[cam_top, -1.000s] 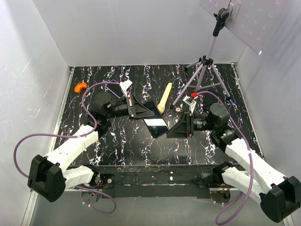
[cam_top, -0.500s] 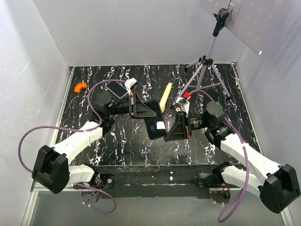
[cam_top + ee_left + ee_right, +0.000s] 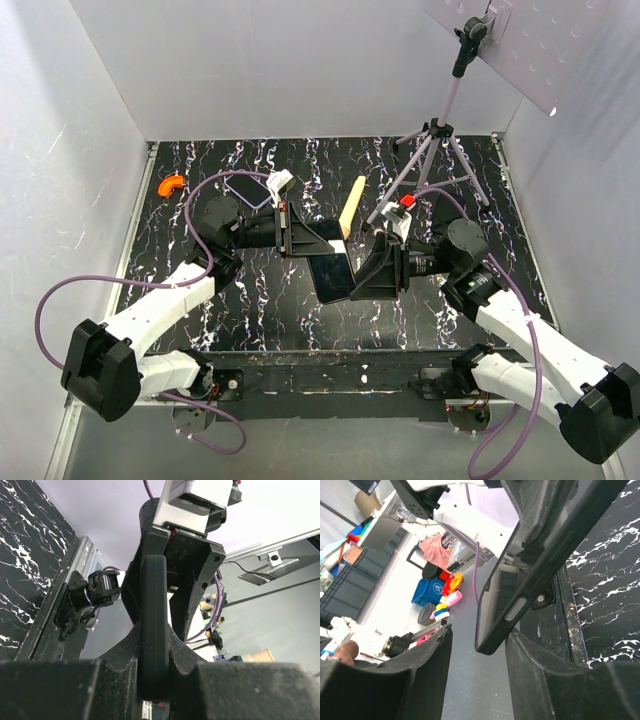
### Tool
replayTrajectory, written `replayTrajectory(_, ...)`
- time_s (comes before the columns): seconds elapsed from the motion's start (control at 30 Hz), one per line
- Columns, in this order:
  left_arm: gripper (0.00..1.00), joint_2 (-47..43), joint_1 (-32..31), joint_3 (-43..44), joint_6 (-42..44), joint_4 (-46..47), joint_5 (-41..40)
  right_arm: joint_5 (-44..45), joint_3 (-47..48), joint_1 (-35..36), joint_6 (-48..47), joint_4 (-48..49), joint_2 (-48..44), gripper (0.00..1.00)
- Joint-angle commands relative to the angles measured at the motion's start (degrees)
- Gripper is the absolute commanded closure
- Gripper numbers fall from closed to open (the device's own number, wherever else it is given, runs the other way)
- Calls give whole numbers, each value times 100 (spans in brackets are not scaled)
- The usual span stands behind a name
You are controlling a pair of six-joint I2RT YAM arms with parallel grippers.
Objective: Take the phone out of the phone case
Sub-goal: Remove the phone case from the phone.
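Marbled table (image 3: 260, 300), white walls (image 3: 300, 70) hemming it. L gripper (image 3: 153, 652) clamping phone case (image 3: 333, 270) aloft; R gripper (image 3: 480, 632) gaping round its corner, prob. not touching.

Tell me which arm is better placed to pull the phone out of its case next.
Probably the right. The left claw is shut on the far end of the phone case, holding it up. The right claw stands open around the near edge, free to close and work the phone loose.
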Motion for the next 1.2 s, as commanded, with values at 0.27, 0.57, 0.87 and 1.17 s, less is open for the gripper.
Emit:
replayTrajectory(0.27, 100, -251, 4, 45, -606, 155, -302, -136, 359, 310, -248, 155, 53, 52)
replayTrajectory(0.57, 100, -146, 4, -113, -1028, 786, -110, -690, 140, 371, 507, 1560, 185, 75)
replayTrajectory(0.87, 100, -67, -22, 80, -1265, 1234, 303, -523, 526, 441, -282, 710, 475, 99)
replayTrajectory(1.17, 100, 548, -470, -104, -2916, 3105, 85, 1354, 2589, 1750, -4034, -3603, 870, 99)
